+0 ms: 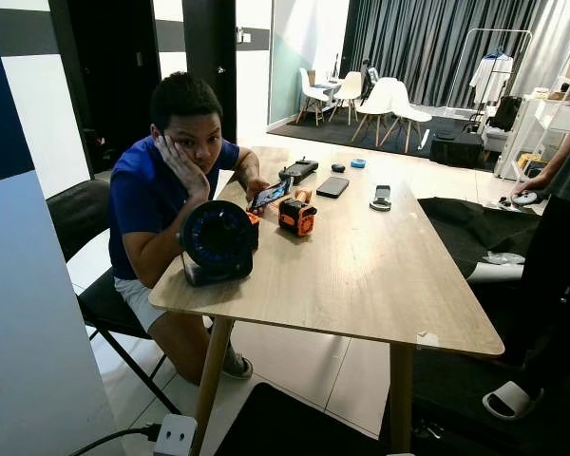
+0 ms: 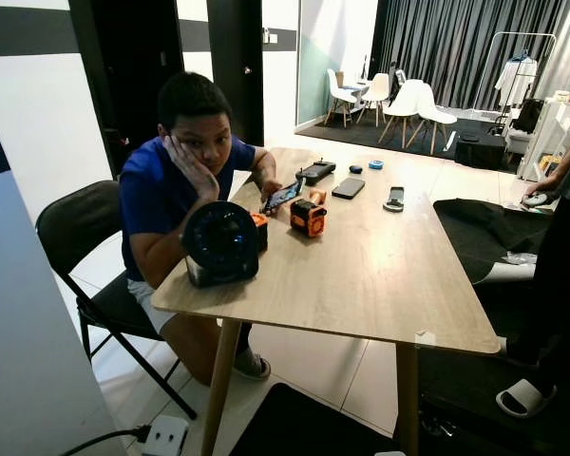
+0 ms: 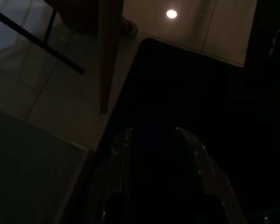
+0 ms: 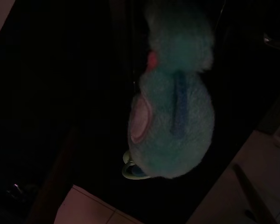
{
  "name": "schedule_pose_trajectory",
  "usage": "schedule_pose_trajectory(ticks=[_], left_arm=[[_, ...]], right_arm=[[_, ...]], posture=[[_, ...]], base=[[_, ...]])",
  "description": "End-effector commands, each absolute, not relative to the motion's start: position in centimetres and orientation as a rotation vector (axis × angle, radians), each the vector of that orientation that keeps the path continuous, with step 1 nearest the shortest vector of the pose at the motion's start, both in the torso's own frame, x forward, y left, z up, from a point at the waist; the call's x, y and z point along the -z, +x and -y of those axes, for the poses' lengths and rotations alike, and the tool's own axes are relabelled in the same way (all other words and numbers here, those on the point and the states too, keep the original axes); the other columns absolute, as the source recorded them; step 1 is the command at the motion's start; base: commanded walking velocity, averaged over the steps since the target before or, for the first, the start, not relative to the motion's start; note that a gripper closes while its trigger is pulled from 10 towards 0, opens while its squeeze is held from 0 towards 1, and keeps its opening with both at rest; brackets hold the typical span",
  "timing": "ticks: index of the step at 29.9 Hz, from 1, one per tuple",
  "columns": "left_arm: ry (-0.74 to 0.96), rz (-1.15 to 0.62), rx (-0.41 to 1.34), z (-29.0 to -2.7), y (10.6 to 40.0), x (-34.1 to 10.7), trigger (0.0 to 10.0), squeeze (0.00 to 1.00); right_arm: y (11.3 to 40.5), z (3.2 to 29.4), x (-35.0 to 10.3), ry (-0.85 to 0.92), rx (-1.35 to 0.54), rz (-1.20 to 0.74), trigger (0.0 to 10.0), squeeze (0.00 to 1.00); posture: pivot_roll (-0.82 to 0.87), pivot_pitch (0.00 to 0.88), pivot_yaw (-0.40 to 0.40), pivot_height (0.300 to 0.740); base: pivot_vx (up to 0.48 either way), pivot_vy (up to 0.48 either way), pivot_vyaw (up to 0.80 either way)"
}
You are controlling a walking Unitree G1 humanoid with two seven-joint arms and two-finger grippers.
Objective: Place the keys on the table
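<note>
A fluffy teal plush keychain (image 4: pixel 172 116) with a pale key ring (image 4: pixel 129 170) hangs in mid-air in the right wrist view, very dark around it; my right gripper is shut on these keys, its fingers lost in the dark. The light wooden table (image 1: pixel 361 275) stands straight ahead of me, its near right part bare. My left gripper (image 3: pixel 151 133) hangs low and open over a dark floor mat (image 3: pixel 191 84), beside a table leg (image 3: pixel 109 51).
A person (image 1: pixel 161 190) sits on a black chair at the table's left, holding a phone (image 1: pixel 270 195). A round black fan (image 1: pixel 217 242), an orange device (image 1: pixel 297 217), a phone (image 1: pixel 332 186) and a remote (image 1: pixel 381 198) lie on the table. Another person (image 1: pixel 560 237) stands at right. A power strip (image 1: pixel 176 434) lies on the floor.
</note>
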State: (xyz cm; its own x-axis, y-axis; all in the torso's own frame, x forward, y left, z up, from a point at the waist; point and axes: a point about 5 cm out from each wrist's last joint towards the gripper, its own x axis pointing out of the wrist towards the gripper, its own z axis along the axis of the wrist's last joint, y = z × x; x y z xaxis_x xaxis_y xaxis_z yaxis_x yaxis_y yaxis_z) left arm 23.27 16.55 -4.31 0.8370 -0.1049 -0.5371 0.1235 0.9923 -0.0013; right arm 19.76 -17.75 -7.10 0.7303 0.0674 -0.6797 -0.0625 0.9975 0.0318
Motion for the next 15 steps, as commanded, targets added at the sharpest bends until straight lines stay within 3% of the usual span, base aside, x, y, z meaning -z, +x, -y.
schedule_pose_trajectory(ticks=[1,9,15], left_arm=[[0.041,-0.569,0.128,-16.57,23.10,4.41,10.0,0.00],[0.043,-0.571,0.125,-16.67,23.10,4.41,10.0,0.00],[0.043,-0.571,0.124,-16.71,23.10,4.40,10.0,0.00]], right_arm=[[19.34,17.90,7.35,0.017,-0.055,-0.765,10.0,0.00],[19.29,17.86,7.41,0.023,-0.053,-0.772,10.0,0.00],[19.28,17.81,7.42,0.024,-0.054,-0.773,10.0,0.00]], posture=[[0.07,0.024,-0.016,0.740],[0.07,0.027,-0.016,0.740],[0.07,0.027,-0.015,0.740]], base=[[0.000,0.000,0.00],[0.000,0.000,0.00],[0.000,0.000,-0.60]])
